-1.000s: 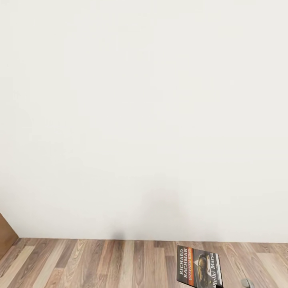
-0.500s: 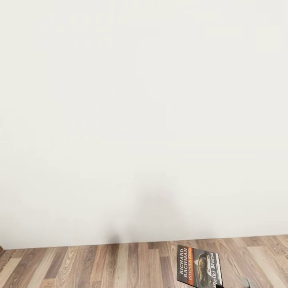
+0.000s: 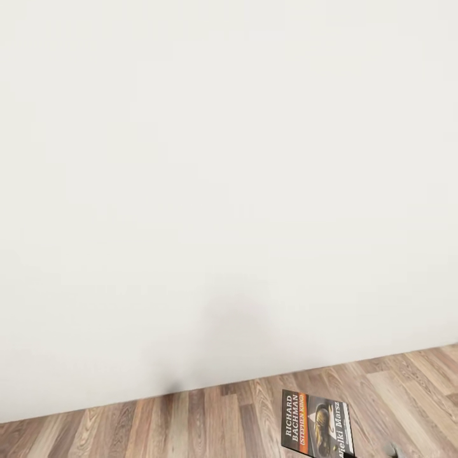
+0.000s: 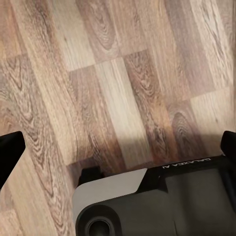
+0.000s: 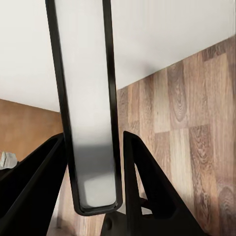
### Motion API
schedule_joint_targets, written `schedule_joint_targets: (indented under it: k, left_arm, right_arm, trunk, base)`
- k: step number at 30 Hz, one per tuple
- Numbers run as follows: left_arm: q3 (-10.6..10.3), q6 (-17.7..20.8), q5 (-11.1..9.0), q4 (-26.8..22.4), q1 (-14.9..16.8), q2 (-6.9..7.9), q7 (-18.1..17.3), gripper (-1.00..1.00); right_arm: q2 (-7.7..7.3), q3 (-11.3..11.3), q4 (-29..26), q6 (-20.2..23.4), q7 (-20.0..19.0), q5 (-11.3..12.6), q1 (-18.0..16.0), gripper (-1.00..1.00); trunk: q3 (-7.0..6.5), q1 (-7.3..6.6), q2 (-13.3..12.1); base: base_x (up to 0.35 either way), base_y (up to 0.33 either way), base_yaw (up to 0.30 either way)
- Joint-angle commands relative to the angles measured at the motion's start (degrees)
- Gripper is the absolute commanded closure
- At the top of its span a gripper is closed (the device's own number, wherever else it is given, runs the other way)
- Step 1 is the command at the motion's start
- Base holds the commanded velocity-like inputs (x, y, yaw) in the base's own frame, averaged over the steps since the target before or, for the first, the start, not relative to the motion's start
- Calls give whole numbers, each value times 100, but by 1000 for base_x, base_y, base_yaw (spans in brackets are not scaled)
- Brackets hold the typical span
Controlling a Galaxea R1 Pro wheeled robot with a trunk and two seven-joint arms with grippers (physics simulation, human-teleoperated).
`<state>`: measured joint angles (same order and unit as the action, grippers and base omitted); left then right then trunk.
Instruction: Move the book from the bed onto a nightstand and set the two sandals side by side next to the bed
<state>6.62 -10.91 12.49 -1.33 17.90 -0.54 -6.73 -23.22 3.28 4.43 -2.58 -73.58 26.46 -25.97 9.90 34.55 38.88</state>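
The thin dark paperback book with orange band (image 3: 316,424) is pinched edge-on by the right tool (image 5: 93,187), at the head view's lower right. The wall-floor line has tilted within 1 second: the base is judged turning, nightstand unreached. Left tool's state is open.

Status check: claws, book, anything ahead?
Right claw shut on the book, held upright. Left claw open, over wood floor. White wall dead ahead; bed, nightstand, sandals out of frame.
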Motion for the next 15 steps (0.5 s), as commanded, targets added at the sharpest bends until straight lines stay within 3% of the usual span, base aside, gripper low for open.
schedule_joint_targets:
  k: [1, 5, 15]
  left_arm:
    - [50, -17, 52, 2, 3, 1, -13, -100]
    - [50, -17, 52, 2, 3, 1, -13, -100]
    - [50, -17, 52, 2, 3, 1, -13, -100]
  right_arm:
    - [1, 32, 22, -27, -16, 34, -13, 100]
    - [1, 32, 22, -25, -16, 34, -13, 100]
    - [1, 32, 22, -26, -16, 34, -13, 100]
  trunk:
    - [9, 2, 8]
    - [9, 2, 8]
    - [9, 2, 8]
  base:
    - [0, 0, -245]
    - [160, 0, -245]
    - [311, 0, -245]
